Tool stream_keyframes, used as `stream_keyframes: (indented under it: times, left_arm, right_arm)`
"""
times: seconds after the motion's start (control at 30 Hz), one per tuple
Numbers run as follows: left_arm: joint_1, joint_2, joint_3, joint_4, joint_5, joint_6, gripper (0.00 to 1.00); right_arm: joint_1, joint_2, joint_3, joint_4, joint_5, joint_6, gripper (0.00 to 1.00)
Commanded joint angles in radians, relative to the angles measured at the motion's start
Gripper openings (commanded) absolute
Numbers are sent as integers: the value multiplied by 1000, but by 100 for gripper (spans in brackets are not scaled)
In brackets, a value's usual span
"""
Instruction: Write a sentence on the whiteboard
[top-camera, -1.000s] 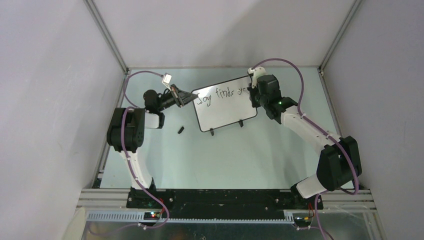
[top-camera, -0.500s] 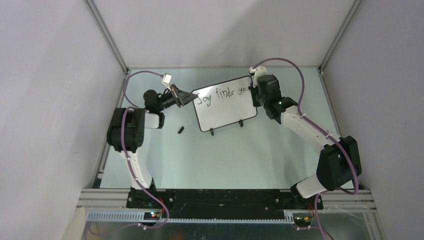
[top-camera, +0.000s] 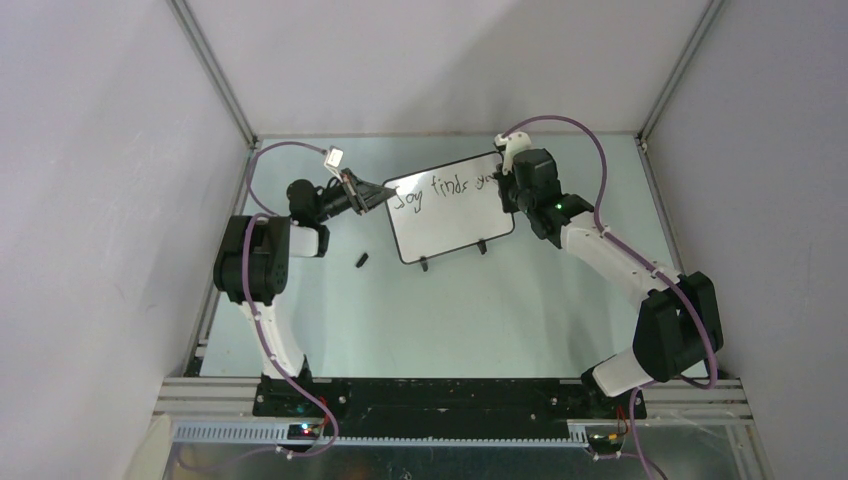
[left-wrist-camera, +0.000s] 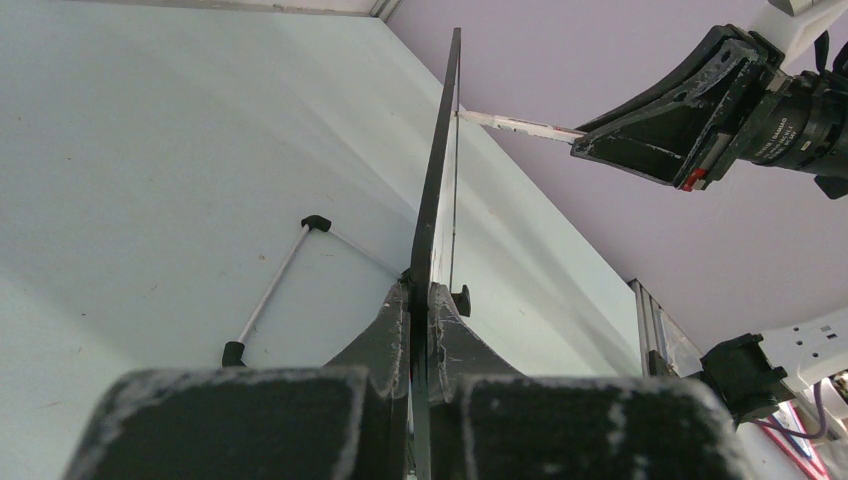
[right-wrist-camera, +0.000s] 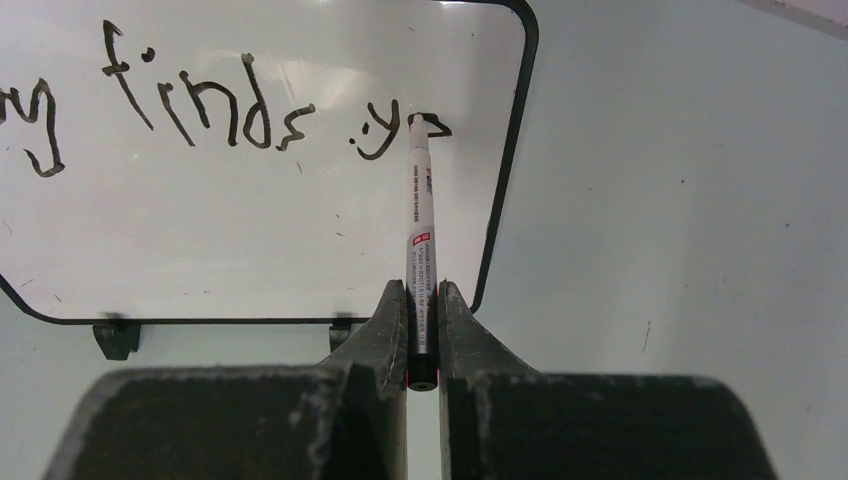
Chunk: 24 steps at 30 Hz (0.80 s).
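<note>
Right claw (right-wrist-camera: 422, 300): clamped on marker pen (right-wrist-camera: 420, 215), low on the barrel, tip touching the board.
Left claw (left-wrist-camera: 420, 300): pinched shut on the board's left edge.
Whiteboard (top-camera: 452, 222): upright on its feet, between both arms.
Sentence (right-wrist-camera: 190, 105): "Joy finds", third word begun near the right frame.
Handling: likely light, stiff, tippy under pen pressure; best held by the frame edge, off the written face.

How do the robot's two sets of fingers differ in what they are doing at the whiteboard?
The left fingers clamp the whiteboard by its edge; the right fingers clamp a marker pen. The left fingers sit at the board's left side, the right fingers at its right end, pen tip on the sentence. Both pairs are black, scuffed and shut.
</note>
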Motion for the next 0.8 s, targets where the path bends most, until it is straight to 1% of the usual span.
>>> stream_keyframes:
  times: [0.0, 0.13, 0.3, 0.77]
  left_arm:
    - [4, -36, -7, 6, 18, 70, 0]
    - [5, -36, -6, 7, 18, 70, 0]
    - [5, -35, -7, 6, 19, 70, 0]
    - [4, -34, -6, 7, 19, 68, 0]
  right_arm:
    - [8, -10, 40, 32, 9, -9, 0]
    - [6, -39, 23, 44, 41, -4, 0]
    - [0, -62, -2, 71, 47, 4, 0]
    - [-29, -44, -6, 80, 35, 19, 0]
